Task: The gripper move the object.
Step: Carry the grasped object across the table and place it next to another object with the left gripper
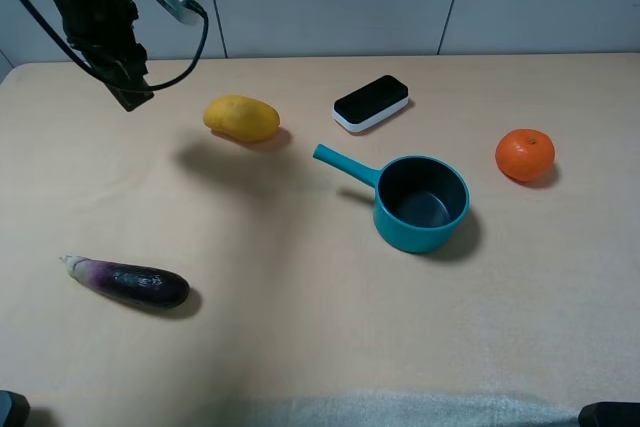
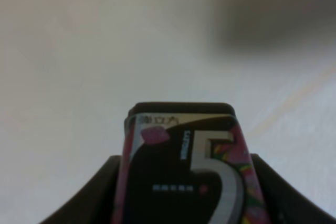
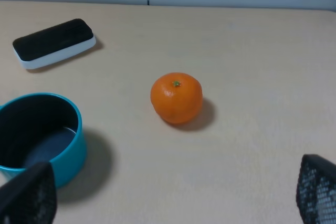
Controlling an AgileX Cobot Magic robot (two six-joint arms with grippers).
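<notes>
Black box [image 2: 184,171], pink-edged "5" label, apparently gripped in left hand [image 1: 128,92]

The box [image 2: 181,171] is black with pink-white print; the pot [image 1: 420,238] teal, the mandarin [image 1: 524,154] orange.

The box [image 2: 184,166] is cut off at its lower end in the left wrist view, and the surface behind it is blurred. From above, by the tabletop's [image 1: 300,347] far left corner, the left gripper [image 1: 128,95] is too dark to tell box from fingers. The right wrist view crops the pot [image 3: 50,135], its handle unseen.
</notes>
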